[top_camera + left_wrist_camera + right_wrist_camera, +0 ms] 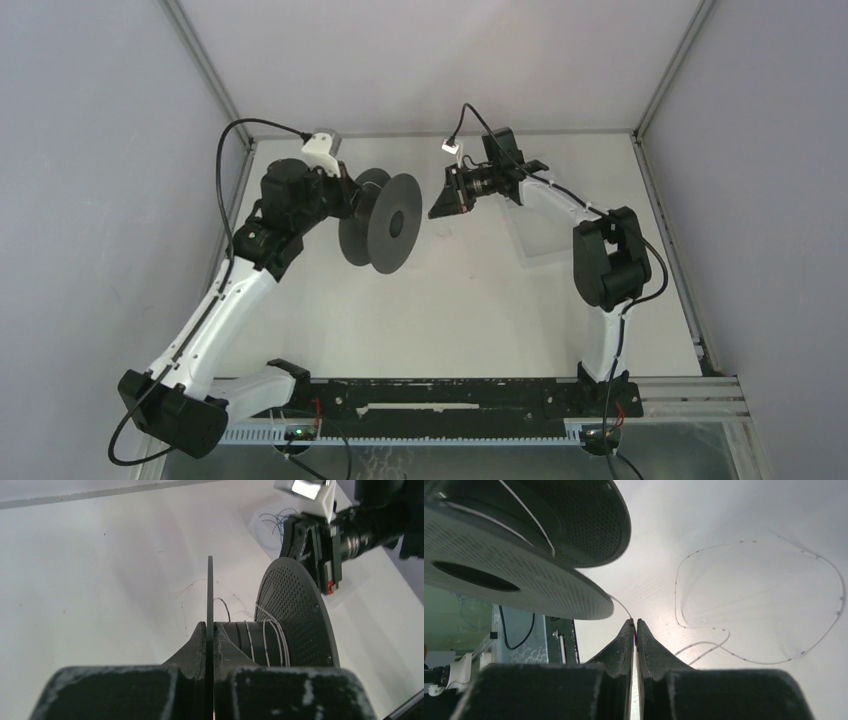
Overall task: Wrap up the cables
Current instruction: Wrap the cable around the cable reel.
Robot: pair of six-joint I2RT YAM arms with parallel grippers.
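Plainly, little could be read: the nearest thing to lettering was a row of small dark ticks spaced along the cable (676,595), too fine to tell whether they were print. A small red patch on the side of the right gripper (634,626), seen from the left wrist, was just as hard to make out. The black spool (385,222) had its long axis running roughly left to right across the table (470,310), with both flanges standing on edge. One perforated flange faced the right gripper, which was just beside it. The left gripper (210,628) was pressed tight on the other flange, which its own camera saw edge-on as a thin dark line. A few whitish turns of cable lay around the hub, mostly toward the perforated flange. From the spool the cable ran down to the right gripper, whose fingers were pressed together on it at their very tips. Beyond them it trailed over the table in one wide, loose loop. From the top camera the cable was almost too thin to see. The right wrist view cut the spool off at the top left, and in the left wrist view the left fingers hid its lower part. A tangle of thin blue wire (275,522) lay behind the right gripper, partly hidden by it.
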